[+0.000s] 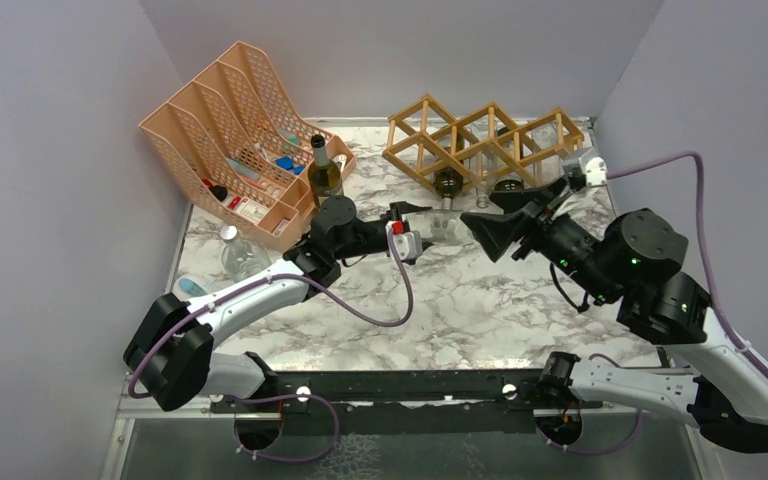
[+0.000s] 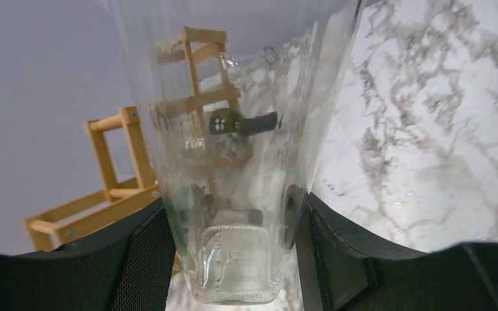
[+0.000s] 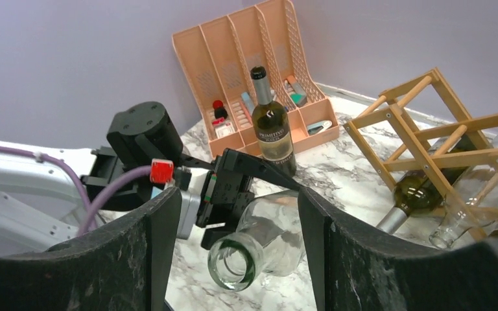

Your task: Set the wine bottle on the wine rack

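The left gripper [image 2: 233,259] is pinched on the wine bottle [image 3: 269,236], a black mesh-textured pad pressed flat against each side of its smooth round body. The bottle is clear, colourless glass, empty and uncorked, tilted steeply upwards with its thick-lipped round mouth pointing away from that hand. It hangs well clear of the table. The right gripper [image 3: 233,220] faces that mouth with its broad, wedge-shaped black fingers spread wide. The neck lies in the gap between them and touches neither. Under both hands is the glossy white table [image 1: 480,300], veined in grey like marble. Just beyond the right gripper stands the wine rack [image 1: 457,127], a lattice of thin light-wood bars pinned into diamond cells. An olive-green bottle [image 3: 412,197] and another clear one [image 3: 467,207] lie in its lower cells, necks poking out towards the hands. Behind the left gripper a dark, labelled bottle [image 3: 271,126] stands upright, close against a peach plastic mesh organizer [image 1: 210,110] with slanted dividers and small oddments in its slots.
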